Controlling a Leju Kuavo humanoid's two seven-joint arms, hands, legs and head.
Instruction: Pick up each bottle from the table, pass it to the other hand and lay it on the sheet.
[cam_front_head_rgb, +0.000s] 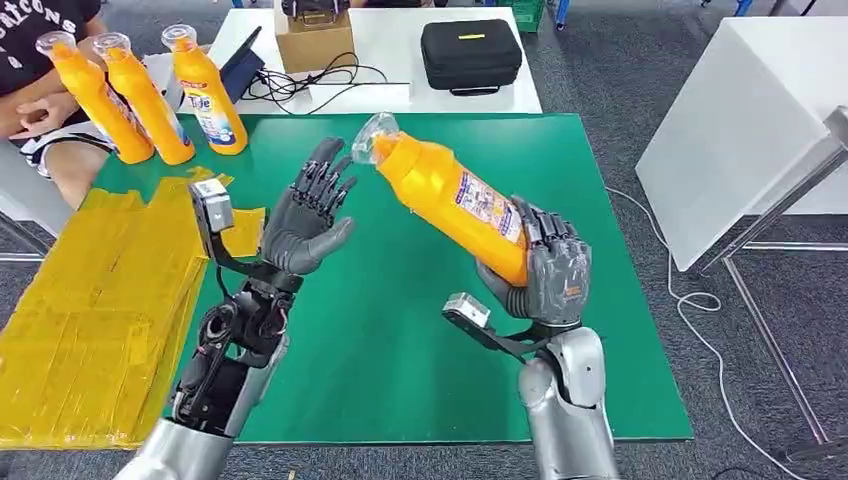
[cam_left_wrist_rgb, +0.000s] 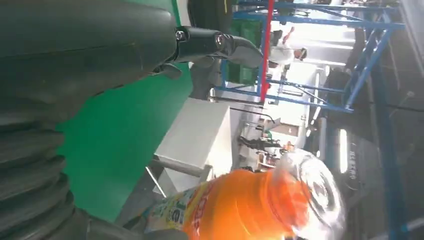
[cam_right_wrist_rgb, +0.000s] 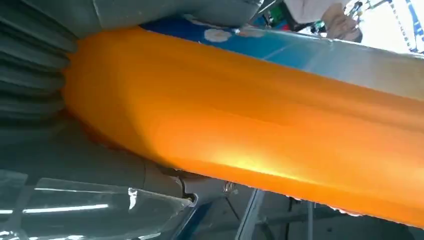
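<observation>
The right hand (cam_front_head_rgb: 545, 270) grasps an orange bottle (cam_front_head_rgb: 450, 195) around its lower body, fingers (cam_front_head_rgb: 540, 225) wrapped over the label, and holds it raised above the green desk (cam_front_head_rgb: 420, 330), tilted so that its clear cap (cam_front_head_rgb: 372, 135) points toward the left hand (cam_front_head_rgb: 305, 215). The left hand is released, fingers (cam_front_head_rgb: 325, 175) spread and upright, palm turned toward the bottle, with the cap just beside the fingertips but not visibly touching. In the left wrist view the cap end of the bottle (cam_left_wrist_rgb: 250, 205) lies close to the hand (cam_left_wrist_rgb: 75, 75); in the right wrist view the bottle's smooth orange wall (cam_right_wrist_rgb: 240, 135) sits against the palm. Three more bottles (cam_front_head_rgb: 150, 95) stand upright at the far left corner of the desk, close to a seated person (cam_front_head_rgb: 40, 100). The yellow sheet (cam_front_head_rgb: 90, 320) lies over the desk's left side, with no bottle on it. Assessment: the bottle appears to be rigid, glossy plastic, full and moderately heavy, hence liable to slip. The receiving hand should close around the upper body below the neck, not on the cap, which is narrow and smooth. The right hand should release only once that hold is firm.
</observation>
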